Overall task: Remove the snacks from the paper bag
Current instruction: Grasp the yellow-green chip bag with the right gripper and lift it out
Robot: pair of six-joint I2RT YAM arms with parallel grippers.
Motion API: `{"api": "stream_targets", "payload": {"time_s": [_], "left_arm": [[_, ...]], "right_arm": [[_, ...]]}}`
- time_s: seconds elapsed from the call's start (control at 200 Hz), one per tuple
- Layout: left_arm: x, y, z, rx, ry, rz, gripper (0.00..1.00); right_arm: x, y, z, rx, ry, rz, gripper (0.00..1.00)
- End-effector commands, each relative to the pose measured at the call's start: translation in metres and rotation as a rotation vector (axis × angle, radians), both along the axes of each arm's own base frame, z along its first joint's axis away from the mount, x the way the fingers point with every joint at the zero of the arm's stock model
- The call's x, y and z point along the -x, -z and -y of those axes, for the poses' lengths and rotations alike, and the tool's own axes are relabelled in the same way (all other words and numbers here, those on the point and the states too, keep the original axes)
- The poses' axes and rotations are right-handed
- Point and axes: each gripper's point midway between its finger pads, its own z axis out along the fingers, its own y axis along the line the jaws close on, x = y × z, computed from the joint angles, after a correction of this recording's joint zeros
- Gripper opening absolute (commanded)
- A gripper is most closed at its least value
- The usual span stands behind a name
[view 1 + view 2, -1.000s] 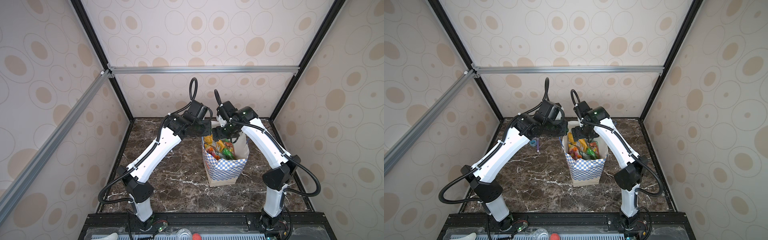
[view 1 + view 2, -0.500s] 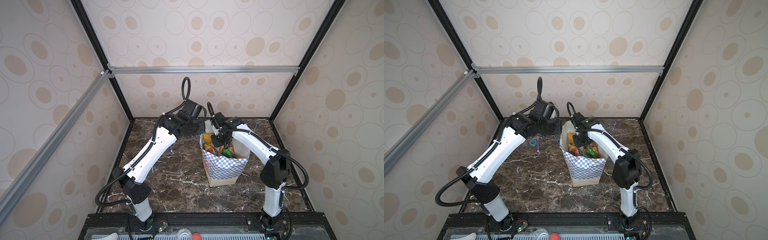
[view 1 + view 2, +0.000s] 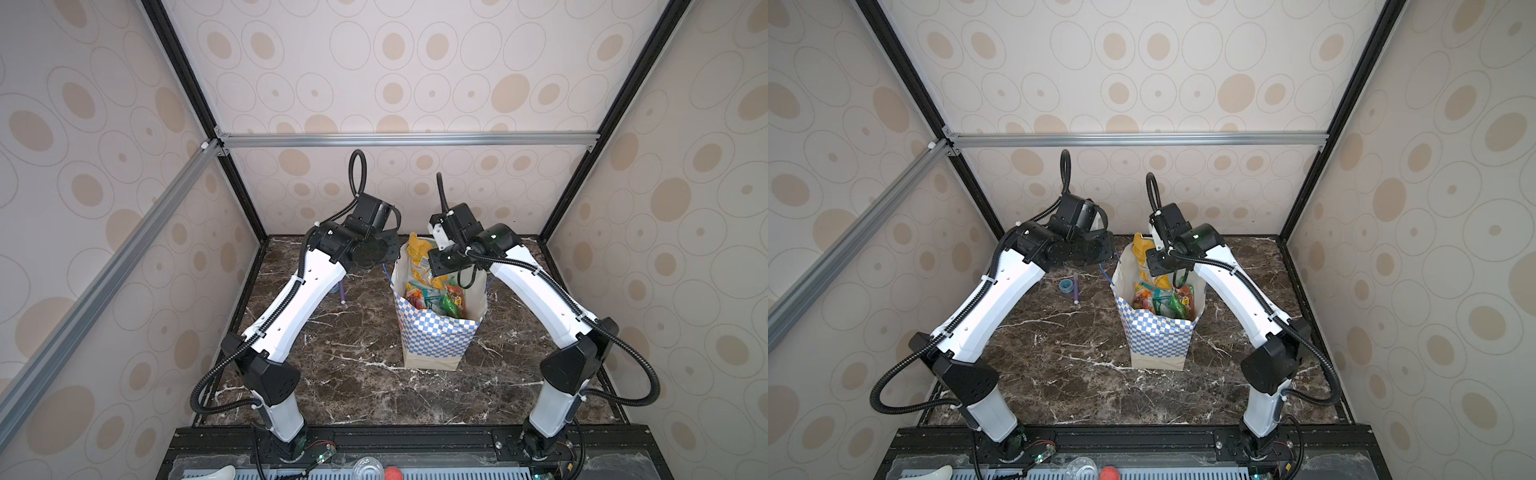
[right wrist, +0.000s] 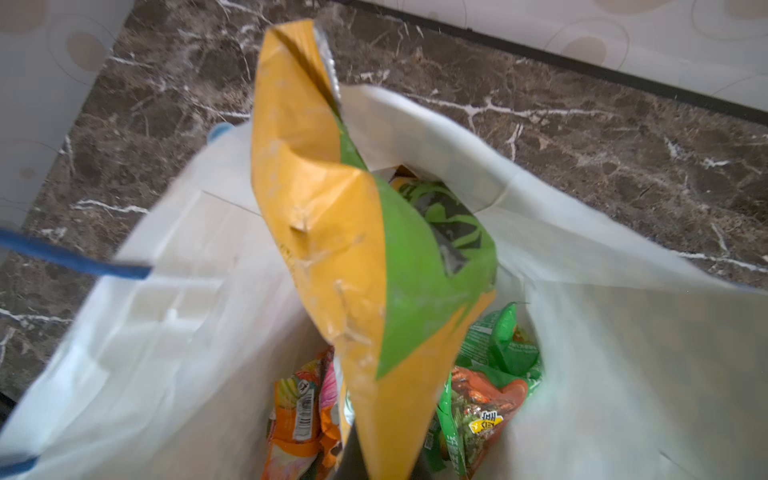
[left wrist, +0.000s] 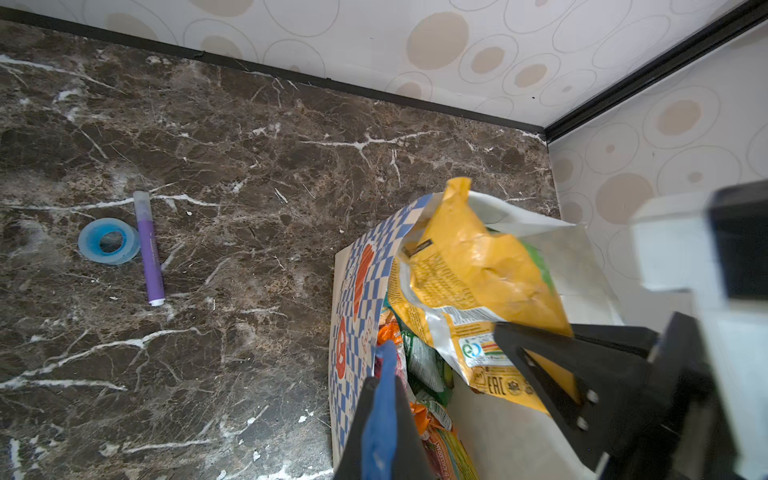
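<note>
The paper bag [image 3: 436,336] [image 3: 1158,340] stands upright mid-table, checkered blue and white outside, its mouth open. My left gripper [image 5: 384,374] is shut on the bag's blue cord handle [image 5: 384,399] at the left rim. A yellow-and-green snack packet [image 4: 332,208] [image 3: 419,253] [image 5: 469,266] sticks up out of the mouth, and my right gripper [image 4: 384,457] is shut on its lower end. Several more snacks [image 3: 440,297] lie inside, among them an orange packet [image 4: 299,415] and a green-and-red one [image 4: 486,399].
A small blue tape roll [image 5: 109,241] [image 3: 1066,285] and a purple pen [image 5: 148,249] [image 3: 1076,289] lie side by side on the dark marble table left of the bag. Patterned walls close in the back and both sides.
My right gripper has closed on the yellow-and-green packet inside the bag and raised it partly above the rim. The left gripper keeps its hold on the handle.
</note>
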Motion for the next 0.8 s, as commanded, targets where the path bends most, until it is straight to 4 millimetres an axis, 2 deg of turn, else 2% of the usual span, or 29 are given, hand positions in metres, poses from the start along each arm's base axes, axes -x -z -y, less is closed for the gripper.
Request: {"api": "stream_targets", "payload": {"time_s": [0.0, 0.155, 0.245, 0.29, 0.385, 0.485, 0.605, 0.715, 0.795], "left_arm": [[0.003, -0.033, -0.010, 0.044, -0.015, 0.079, 0.00], [0.004, -0.038, -0.011, 0.050, -0.010, 0.096, 0.00], [0.004, -0.046, -0.011, 0.064, -0.005, 0.123, 0.08], [0.005, -0.052, -0.009, 0.078, 0.009, 0.145, 0.13], [0.012, -0.075, -0.001, 0.146, 0.067, 0.218, 0.25], [0.024, -0.111, 0.009, 0.259, 0.151, 0.339, 0.39], [0.040, -0.143, 0.008, 0.346, 0.195, 0.452, 0.45], [0.055, -0.166, 0.012, 0.381, 0.254, 0.518, 0.50], [0.071, -0.179, 0.025, 0.376, 0.325, 0.560, 0.55]], "right_arm": [[0.007, -0.028, 0.001, -0.036, 0.015, 0.025, 0.00], [0.007, -0.055, 0.007, -0.068, 0.057, 0.061, 0.00], [0.010, -0.076, 0.009, -0.101, 0.074, 0.092, 0.00], [0.011, -0.097, 0.011, -0.132, 0.082, 0.131, 0.00], [0.017, -0.128, 0.017, -0.179, 0.092, 0.190, 0.00], [0.027, -0.161, 0.023, -0.234, 0.095, 0.257, 0.00], [0.040, -0.197, 0.036, -0.293, 0.114, 0.346, 0.00], [0.049, -0.220, 0.061, -0.328, 0.167, 0.408, 0.00], [0.056, -0.231, 0.089, -0.350, 0.237, 0.427, 0.00]]}}
